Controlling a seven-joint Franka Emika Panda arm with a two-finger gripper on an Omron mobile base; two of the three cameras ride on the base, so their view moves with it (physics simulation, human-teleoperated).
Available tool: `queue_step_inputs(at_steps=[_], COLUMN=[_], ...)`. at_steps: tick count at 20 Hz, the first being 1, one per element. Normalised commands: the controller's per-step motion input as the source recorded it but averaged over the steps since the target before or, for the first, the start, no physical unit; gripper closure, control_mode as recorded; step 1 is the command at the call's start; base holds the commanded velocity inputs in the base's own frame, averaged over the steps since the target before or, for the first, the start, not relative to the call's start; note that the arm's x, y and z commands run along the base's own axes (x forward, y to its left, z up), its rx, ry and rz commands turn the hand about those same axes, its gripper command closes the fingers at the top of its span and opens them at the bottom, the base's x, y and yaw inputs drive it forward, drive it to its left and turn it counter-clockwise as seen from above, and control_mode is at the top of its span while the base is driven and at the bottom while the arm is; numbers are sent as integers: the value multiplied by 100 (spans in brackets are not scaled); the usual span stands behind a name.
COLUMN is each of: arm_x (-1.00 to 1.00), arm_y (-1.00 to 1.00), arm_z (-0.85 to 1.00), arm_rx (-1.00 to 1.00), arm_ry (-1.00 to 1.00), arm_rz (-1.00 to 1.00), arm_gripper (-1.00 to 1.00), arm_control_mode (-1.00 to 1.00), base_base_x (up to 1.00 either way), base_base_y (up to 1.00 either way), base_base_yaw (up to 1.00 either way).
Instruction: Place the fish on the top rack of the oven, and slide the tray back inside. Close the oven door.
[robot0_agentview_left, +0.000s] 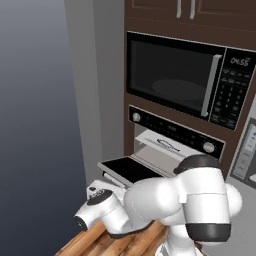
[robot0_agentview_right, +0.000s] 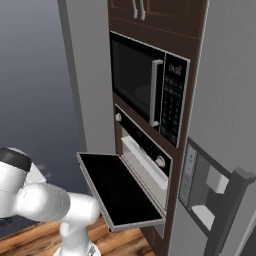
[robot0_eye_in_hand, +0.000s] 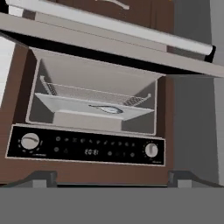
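Observation:
The oven (robot0_agentview_left: 170, 131) stands open, its black oven door (robot0_agentview_left: 129, 169) folded down flat. The pale grey tray, the top rack (robot0_agentview_left: 152, 141), sits inside the cavity. On it lies the small dark-outlined fish (robot0_agentview_left: 169, 145). The hand view is rolled upside down. There the fish (robot0_eye_in_hand: 107, 109) rests on the tray (robot0_eye_in_hand: 65, 104) above the knob strip, and the door (robot0_eye_in_hand: 109, 41) with its silver handle (robot0_eye_in_hand: 131, 29) crosses the top. My gripper (robot0_eye_in_hand: 113, 178) is open and holds nothing. It hangs in front of the door's outer edge, well short of the tray.
A black microwave (robot0_agentview_left: 175, 75) with a keypad sits above the oven. A wire rack (robot0_eye_in_hand: 87, 92) lies deeper in the cavity. The open door (robot0_agentview_right: 117, 189) juts out over the wooden floor. A grey fridge dispenser (robot0_agentview_right: 210, 192) stands at the right and a grey wall panel (robot0_agentview_left: 95, 100) at the left.

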Motion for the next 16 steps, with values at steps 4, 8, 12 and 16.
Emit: queue_step_inputs(at_steps=[4, 8, 12, 16], arm_x=[-2, 41, 39, 44], arm_y=[82, 20, 0, 13], arm_z=[-58, -89, -100, -100], arm_rx=[-18, -15, -16, -17], arm_ry=[-11, -1, -2, -5], arm_rz=[-26, -25, -19, -17], arm_gripper=[-100, -100, -100, -100], arm_control_mode=[-100, -100, -100, -100], base_base_x=[0, 0, 0, 0], base_base_y=[0, 0, 0, 0], base_base_yaw=[0, 0, 0, 0])
